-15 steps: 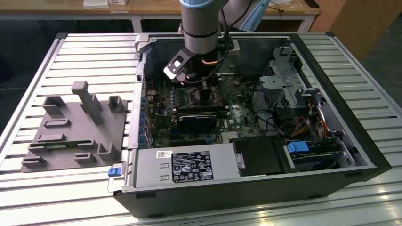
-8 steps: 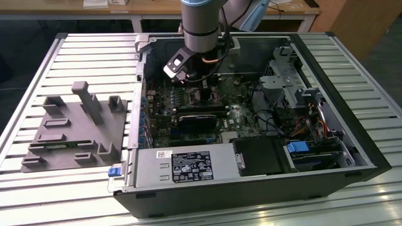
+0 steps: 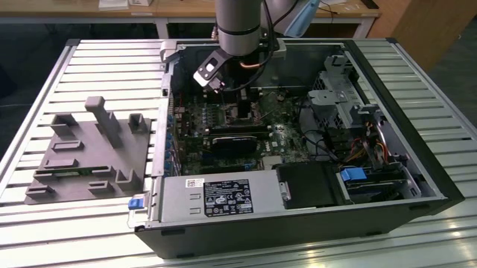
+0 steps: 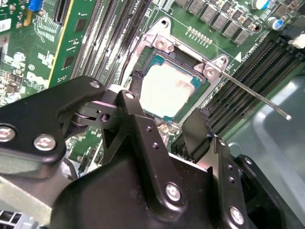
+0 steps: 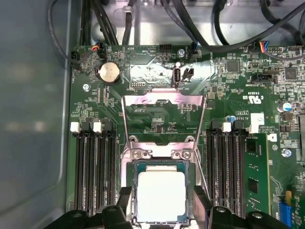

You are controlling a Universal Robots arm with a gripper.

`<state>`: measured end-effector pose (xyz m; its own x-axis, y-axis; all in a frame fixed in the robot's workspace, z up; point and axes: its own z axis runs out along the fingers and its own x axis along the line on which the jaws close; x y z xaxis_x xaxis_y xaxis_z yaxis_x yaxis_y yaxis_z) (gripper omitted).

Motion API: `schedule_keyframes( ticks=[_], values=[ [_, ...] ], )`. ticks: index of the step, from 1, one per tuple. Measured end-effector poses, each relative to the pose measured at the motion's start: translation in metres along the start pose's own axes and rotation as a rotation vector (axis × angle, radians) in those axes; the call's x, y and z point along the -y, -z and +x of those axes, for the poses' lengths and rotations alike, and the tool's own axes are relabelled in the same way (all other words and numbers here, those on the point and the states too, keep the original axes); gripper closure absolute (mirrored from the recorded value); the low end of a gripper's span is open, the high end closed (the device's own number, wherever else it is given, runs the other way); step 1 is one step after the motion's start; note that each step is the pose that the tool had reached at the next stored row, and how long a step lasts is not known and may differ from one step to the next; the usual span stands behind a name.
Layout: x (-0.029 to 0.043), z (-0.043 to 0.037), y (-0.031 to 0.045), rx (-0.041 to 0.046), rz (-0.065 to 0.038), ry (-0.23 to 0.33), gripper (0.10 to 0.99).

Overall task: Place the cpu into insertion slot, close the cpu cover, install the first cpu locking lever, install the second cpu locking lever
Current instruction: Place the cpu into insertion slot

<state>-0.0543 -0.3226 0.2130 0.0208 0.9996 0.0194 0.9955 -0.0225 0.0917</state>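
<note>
Printed sticker on power supply: text not legible. Hand spread wide, holding nothing, one finger on each side of the cpu. The cpu sits seated in the insertion slot. The cpu cover stands flipped open.

Wrist views close above insertion slot

The cpu has a dull, pale silver-grey metal top; the cpu cover is thin bright metal with a sheen. The fingers look matt black. The motherboard is smooth and green. The bench is ribbed, light metal, faintly glossy.
</note>
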Motion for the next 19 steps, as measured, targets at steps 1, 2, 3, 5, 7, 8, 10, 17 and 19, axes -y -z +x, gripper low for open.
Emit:
schedule_keyframes(
  ticks=[1,2,3,5,7,8,10,17,19],
  values=[
    [0.0000,0.0000,0.0002,-0.0001,0.000,0.000,0.475],
    [-0.0001,0.0001,0.0002,-0.0003,0.000,0.000,0.475],
    [-0.0001,0.0001,0.0003,-0.0004,0.000,0.000,0.475],
    [-0.0001,0.0000,0.0005,0.0000,0.000,0.000,0.475],
    [-0.0001,0.0000,0.0006,-0.0001,0.000,0.000,0.475],
    [-0.0001,0.0000,0.0007,-0.0001,0.000,0.000,0.475],
    [-0.0001,0.0000,0.0008,-0.0001,0.000,0.000,0.490],
    [-0.0001,0.0000,0.0012,-0.0001,0.000,0.000,0.788],
    [-0.0001,0.0000,0.0014,-0.0001,0.000,0.000,0.906]
  ],
)
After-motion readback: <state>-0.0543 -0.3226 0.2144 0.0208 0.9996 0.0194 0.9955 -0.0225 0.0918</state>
